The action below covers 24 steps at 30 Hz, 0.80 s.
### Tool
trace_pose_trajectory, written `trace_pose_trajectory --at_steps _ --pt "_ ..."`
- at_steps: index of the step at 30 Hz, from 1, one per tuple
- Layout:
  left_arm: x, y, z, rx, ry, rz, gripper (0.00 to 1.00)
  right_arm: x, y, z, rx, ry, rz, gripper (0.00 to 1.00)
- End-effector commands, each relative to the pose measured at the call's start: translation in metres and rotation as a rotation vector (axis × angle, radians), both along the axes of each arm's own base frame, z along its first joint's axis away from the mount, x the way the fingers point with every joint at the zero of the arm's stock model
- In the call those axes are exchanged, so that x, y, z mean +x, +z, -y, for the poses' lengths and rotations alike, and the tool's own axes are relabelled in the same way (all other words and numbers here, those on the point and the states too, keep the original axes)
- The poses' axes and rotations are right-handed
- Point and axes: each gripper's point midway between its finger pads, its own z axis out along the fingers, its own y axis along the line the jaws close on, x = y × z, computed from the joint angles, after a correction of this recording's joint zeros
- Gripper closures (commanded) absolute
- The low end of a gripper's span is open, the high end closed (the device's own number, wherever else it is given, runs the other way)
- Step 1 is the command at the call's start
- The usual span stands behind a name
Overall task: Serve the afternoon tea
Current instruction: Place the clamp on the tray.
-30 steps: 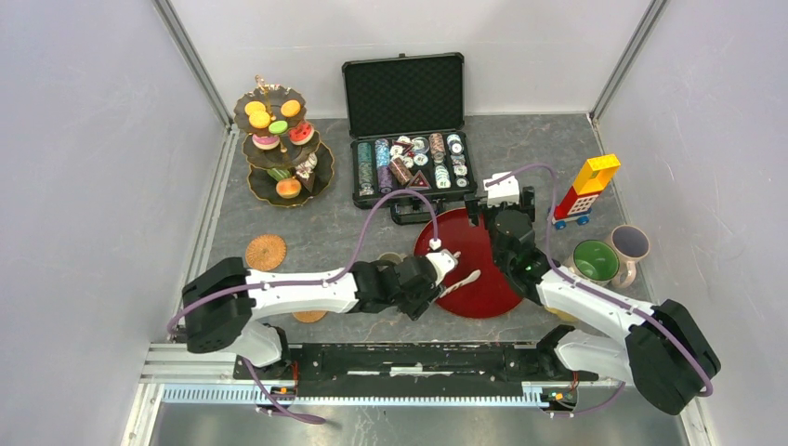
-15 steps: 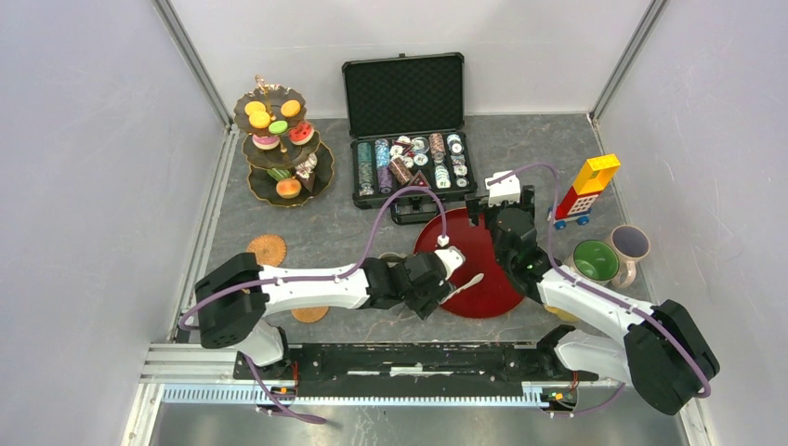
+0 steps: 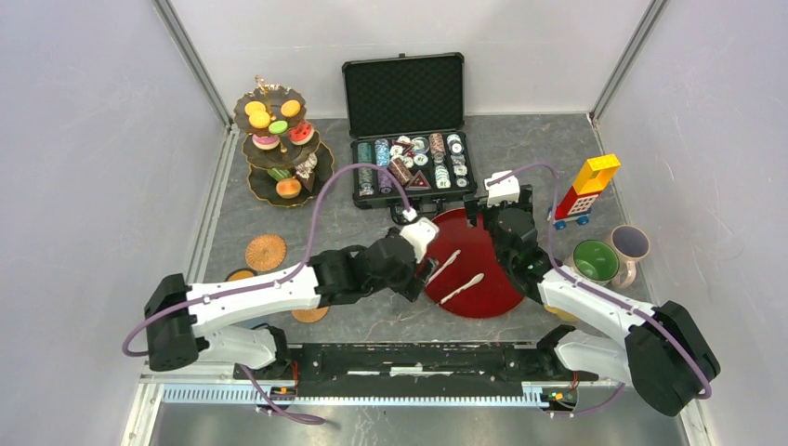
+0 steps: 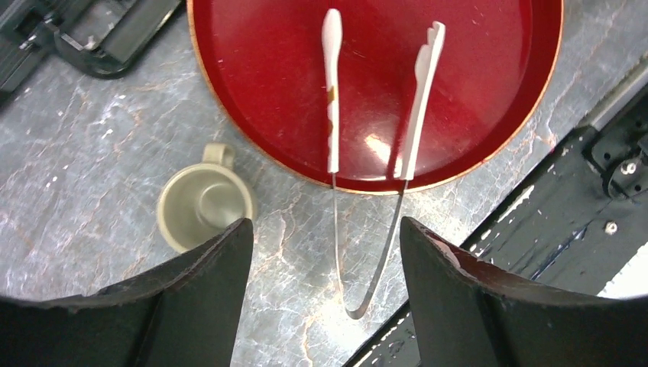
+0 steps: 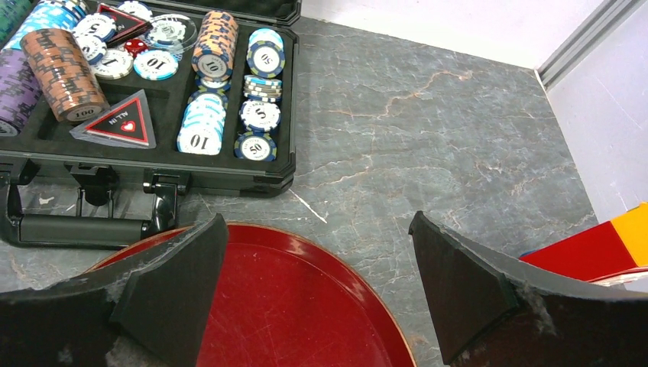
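Mia: Is the tea served yet?

Ben: No, I think it has only just begun. The sweets [image 3: 260, 120] all sit on the three-tier stand [image 3: 260, 195] in the far left corner of the desk [image 5: 428, 130]. The red plate [image 4: 474, 92] in the middle has no sweet on it.

Mia: What is on the plate, then?

Ben: Only the tongs [image 4: 332, 99]. Their white tips lie on the plate, and the bent metal end lies on the desk just off the rim.

Mia: And the mugs?

Ben: The green mug [image 3: 595, 260] and the pale mug [image 3: 632, 242] stand together on the right, well apart from the stand. A small cup [image 4: 205, 208] stands just beside the plate.

Mia: Are the tools holding anything?

Ben: No. The left tool [image 4: 325, 229] has its fingers spread wide with nothing in them, and the tongs lie below it. The right tool [image 5: 317, 222] is spread wide too. It hangs above the far rim of the plate, near the black case [image 5: 229, 180] of chips.

Mia: What changed from a second ago?

Ben: Back then the left tool looked to be pinching the tongs over the plate. Now it has let them go and pulled away upward. I can't see that the right arm has moved.

Mia: So what is left?

Ben: Nearly all of it, I'd guess. The sweets still need to go on the plate and the mugs need setting out.
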Motion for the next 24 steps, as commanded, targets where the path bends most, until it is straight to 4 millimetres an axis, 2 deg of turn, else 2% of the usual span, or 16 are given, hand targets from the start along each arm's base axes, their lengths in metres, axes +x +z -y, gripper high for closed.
trace_pose_trajectory --at_steps 1,3,5,8,10,11,14,19,22,24 --pt "0.013 0.009 -0.031 -0.065 0.167 -0.036 0.22 0.005 0.015 -0.005 0.029 0.018 0.034 0.02" --pt "0.019 0.007 -0.05 -0.085 0.252 -0.065 0.14 0.005 0.014 -0.006 0.028 0.023 0.03 0.02" --pt "0.028 0.004 -0.077 -0.113 0.38 -0.102 0.12 0.005 0.015 -0.006 0.03 0.026 0.033 0.02" --pt "0.041 -0.01 -0.135 -0.141 0.67 -0.194 0.12 0.005 0.014 -0.006 0.027 0.024 0.032 0.02" --pt "0.042 -0.021 -0.173 -0.132 0.845 -0.247 0.13 0.005 0.014 -0.007 0.026 0.029 0.03 0.02" --pt "0.046 -0.023 -0.189 -0.141 0.916 -0.251 0.14 0.005 0.012 -0.008 0.026 0.033 0.025 0.02" --pt "0.056 -0.026 -0.215 -0.162 1.022 -0.24 0.21 0.007 0.011 -0.012 0.03 0.047 0.021 0.02" --pt "0.083 -0.045 -0.27 -0.132 1.279 -0.166 0.38 0.008 0.008 -0.013 0.024 0.051 0.011 0.02" --pt "0.104 -0.058 -0.302 -0.239 1.431 -0.151 0.45 0.009 0.007 -0.013 0.022 0.049 0.008 0.02" --pt "0.119 -0.061 -0.318 -0.321 1.486 -0.146 0.51 0.009 0.007 -0.012 0.019 0.044 0.007 0.02"
